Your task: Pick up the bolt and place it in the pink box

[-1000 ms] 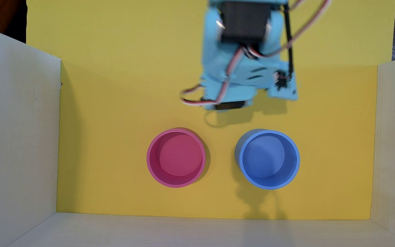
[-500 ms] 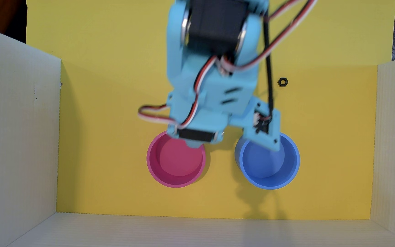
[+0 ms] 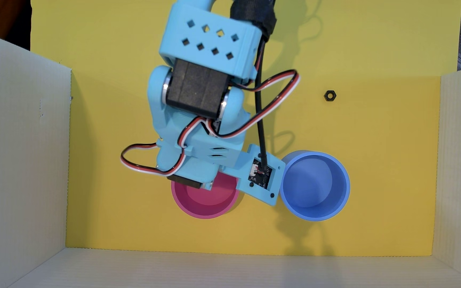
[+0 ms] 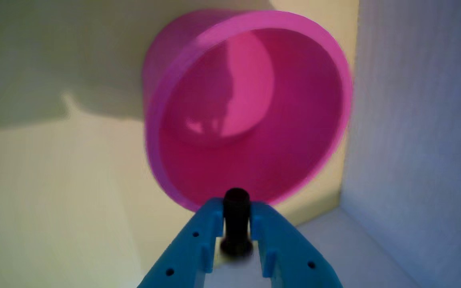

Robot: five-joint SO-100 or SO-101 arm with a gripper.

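The bolt [image 4: 236, 222] is clamped between the two blue fingers [image 4: 198, 244] of the gripper [image 4: 236, 212], as the wrist view shows; its far end reaches the near rim of the pink box [image 4: 250, 108], whose mouth lies open just beyond; in the overhead view the arm [image 3: 196, 110] covers the upper edge of the pink box [image 3: 205, 203]; a blue cup [image 3: 315, 186] stands just to its right; a black nut [image 3: 329, 95] lies well apart on the yellow floor [image 3: 362, 138]; white walls [image 3: 21, 138] surround the floor.
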